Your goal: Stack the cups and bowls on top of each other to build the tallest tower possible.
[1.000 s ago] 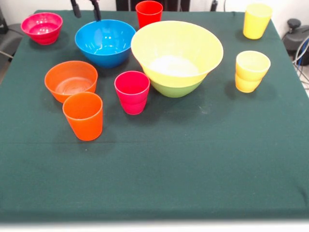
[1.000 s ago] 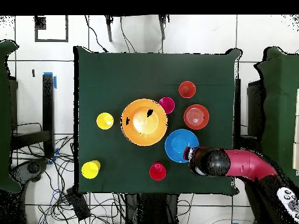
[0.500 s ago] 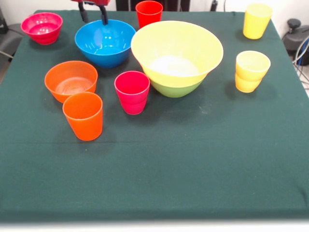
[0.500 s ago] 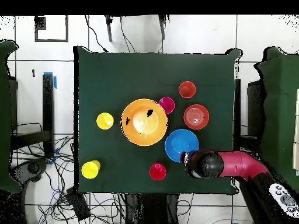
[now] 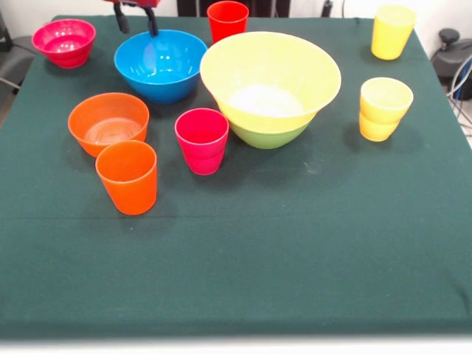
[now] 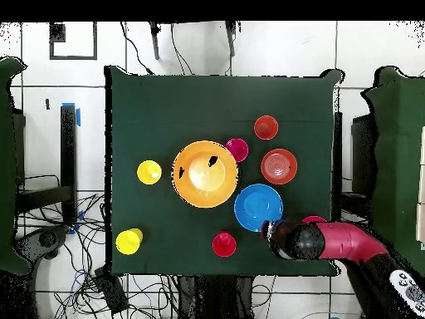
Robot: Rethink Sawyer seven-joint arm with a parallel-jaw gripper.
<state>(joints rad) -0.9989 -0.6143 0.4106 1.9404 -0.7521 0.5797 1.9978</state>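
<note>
Front view: black-fingered gripper (image 5: 135, 18) spread apart, gripping nothing, above far rim of glossy blue plastic bowl (image 5: 161, 64); very large yellow plastic bowl (image 5: 270, 80) nested in green plastic bowl (image 5: 268, 136), centre table. Overhead view: red arm (image 6: 344, 241) beside blue bowl (image 6: 258, 207); yellow bowl (image 6: 205, 174) mid-cloth.

The hand (image 5: 135, 18) is showing two thin black fingers (image 5: 152, 21) hanging from a red block at the front view's top edge. From overhead, the arm (image 6: 349, 242) is showing as a smooth, glossy red tube, bending and running into a rounded black joint (image 6: 302, 242), with a pale grey section bearing small dark marks lying further back.
</note>
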